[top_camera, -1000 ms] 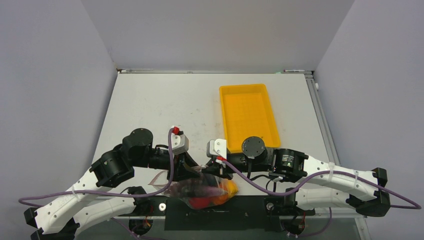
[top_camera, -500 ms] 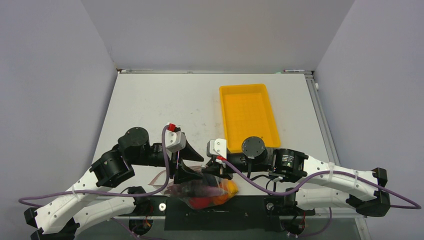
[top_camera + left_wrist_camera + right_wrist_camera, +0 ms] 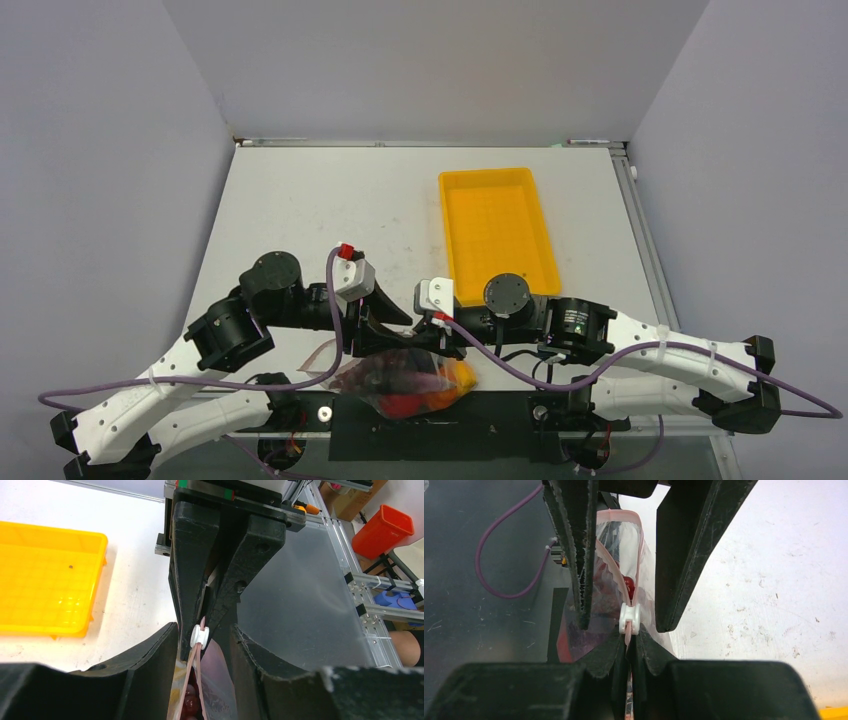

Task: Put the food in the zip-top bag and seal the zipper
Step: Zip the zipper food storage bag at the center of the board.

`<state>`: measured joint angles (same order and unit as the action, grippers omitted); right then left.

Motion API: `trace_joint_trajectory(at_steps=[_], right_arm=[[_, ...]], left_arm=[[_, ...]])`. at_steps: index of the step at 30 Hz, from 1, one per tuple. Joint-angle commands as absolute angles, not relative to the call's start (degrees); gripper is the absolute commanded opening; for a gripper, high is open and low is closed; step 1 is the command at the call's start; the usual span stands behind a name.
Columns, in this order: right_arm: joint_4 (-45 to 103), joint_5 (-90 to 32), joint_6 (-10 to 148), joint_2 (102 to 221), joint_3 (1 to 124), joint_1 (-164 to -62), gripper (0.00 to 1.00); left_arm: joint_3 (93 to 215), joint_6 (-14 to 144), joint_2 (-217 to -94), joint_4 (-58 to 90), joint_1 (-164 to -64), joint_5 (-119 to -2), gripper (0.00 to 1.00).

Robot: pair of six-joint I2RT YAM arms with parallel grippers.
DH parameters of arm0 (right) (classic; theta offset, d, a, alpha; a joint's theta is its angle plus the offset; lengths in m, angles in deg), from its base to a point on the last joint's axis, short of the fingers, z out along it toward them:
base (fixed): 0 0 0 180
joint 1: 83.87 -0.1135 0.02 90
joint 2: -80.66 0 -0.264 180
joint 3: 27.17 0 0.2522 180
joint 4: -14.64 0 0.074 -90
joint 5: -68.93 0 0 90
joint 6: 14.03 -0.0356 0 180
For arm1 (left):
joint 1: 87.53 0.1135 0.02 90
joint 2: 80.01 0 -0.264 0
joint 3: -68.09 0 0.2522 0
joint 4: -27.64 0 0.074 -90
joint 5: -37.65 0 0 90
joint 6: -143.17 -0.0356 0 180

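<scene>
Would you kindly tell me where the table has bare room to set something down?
The table is bare left of the yellow tray, from the far edge to about midway. Crowded at the near edge: the left pincer and right pincer meet at the zip-top bag.

No writing is legible (the motor label (image 3: 573, 318) is too small).

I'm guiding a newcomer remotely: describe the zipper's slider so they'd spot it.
At the middle of the table's near edge hangs the clear bag of toy food. On its pink zipper strip sits the slider: the only small white clip.
</scene>
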<state>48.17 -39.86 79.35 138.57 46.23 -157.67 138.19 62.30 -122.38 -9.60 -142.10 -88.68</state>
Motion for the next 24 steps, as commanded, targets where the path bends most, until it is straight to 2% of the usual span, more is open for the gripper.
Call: trace_joint_trajectory(at_steps=[1, 15, 20, 24], right_arm=[[45.31, -39.46, 78.66, 137.0, 46.67, -157.26, 0.05], [45.03, -38.52, 78.22, 136.8, 47.04, -157.21, 0.05], [43.95, -37.48, 77.69, 135.77, 46.44, -157.28, 0.05], [42.91, -37.08, 77.31, 134.63, 45.77, -157.26, 0.05]], left_arm=[[140.25, 62.23, -121.98, -6.75, -142.2, -89.65, 0.37], [139.24, 61.2, -122.02, -9.05, -142.2, -89.27, 0.19], [139.4, 60.53, -121.96, -10.37, -142.2, -88.86, 0.0], [139.5, 60.09, -121.68, -11.5, -142.2, -87.21, 0.0]])
